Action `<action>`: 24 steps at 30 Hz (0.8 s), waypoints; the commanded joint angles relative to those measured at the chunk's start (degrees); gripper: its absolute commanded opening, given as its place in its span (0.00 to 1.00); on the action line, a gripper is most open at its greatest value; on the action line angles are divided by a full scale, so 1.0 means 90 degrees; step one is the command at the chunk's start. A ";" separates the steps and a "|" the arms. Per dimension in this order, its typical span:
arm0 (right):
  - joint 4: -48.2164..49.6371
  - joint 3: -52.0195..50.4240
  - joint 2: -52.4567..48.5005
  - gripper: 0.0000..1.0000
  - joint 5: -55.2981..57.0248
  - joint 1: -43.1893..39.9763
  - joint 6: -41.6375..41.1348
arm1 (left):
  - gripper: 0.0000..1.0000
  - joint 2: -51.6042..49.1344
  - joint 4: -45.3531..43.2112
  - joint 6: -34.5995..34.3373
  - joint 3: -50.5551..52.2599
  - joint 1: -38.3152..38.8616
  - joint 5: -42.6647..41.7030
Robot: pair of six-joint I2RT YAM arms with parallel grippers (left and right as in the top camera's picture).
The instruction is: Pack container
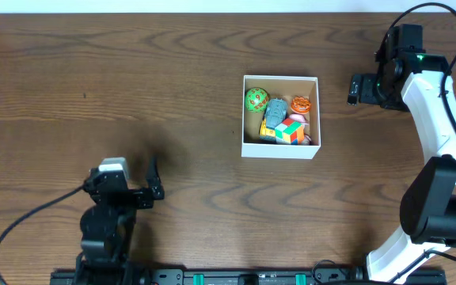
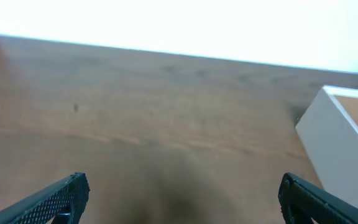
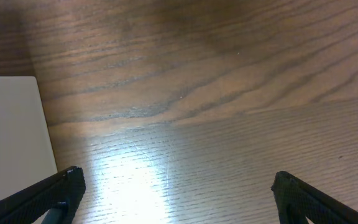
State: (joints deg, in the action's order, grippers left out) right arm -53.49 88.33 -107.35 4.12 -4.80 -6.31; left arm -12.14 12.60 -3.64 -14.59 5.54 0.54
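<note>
The container (image 1: 281,77), a square white-walled box, stands at the table's middle right. Inside lie a green ball (image 1: 256,99), an orange toy (image 1: 301,104), a grey-blue toy (image 1: 275,113) and a multicoloured cube (image 1: 290,131). Its white wall shows at the right of the left wrist view (image 2: 340,137) and at the left of the right wrist view (image 3: 11,137). My left gripper (image 2: 182,196) is open and empty over bare wood at the front left (image 1: 153,180). My right gripper (image 3: 176,190) (image 1: 355,89) is open and empty, just right of the container.
The dark wooden table (image 1: 133,95) stretches wide to the left and behind the container. The right arm's white links (image 1: 438,119) run down the right side. The arm bases sit along the front edge.
</note>
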 commanded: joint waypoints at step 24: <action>-0.0005 -0.0007 0.0095 0.99 0.0044 0.0039 0.0068 | 0.98 0.1338 -0.1090 0.1455 0.1598 -0.0729 -0.1241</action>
State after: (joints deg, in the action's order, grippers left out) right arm -53.49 88.33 -107.35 4.12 -4.80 -6.28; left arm -0.64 -0.16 8.49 -0.60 -0.01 -10.37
